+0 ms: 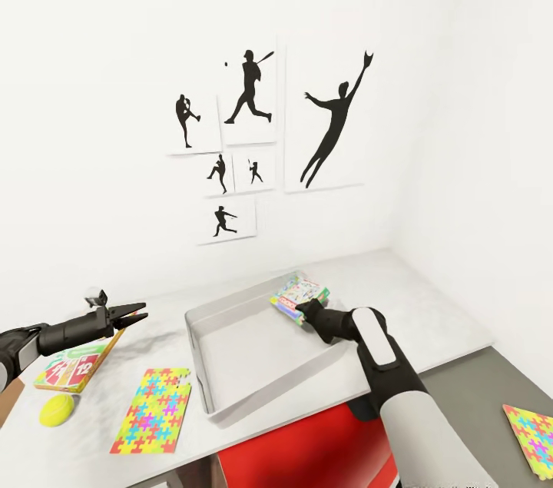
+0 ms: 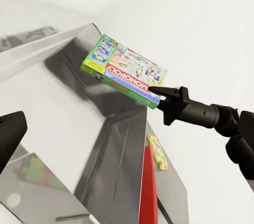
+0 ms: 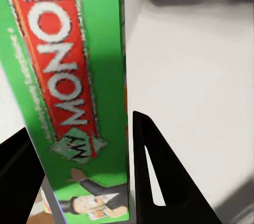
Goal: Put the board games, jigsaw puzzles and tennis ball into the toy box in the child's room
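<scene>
Right gripper (image 1: pixel 305 310) is clamping the Monopoly board game (image 1: pixel 298 294) by one edge over the far rim of the toy box (image 1: pixel 230 350).

The box is looking stiff, light and slick-sided, so an edge pinch may be letting it swing; a deeper hold across the short edge seems safer. Left gripper (image 1: pixel 132 313) is hanging released beside the SKIP-BO box (image 1: pixel 71 366). The game's underside is hidden.
</scene>
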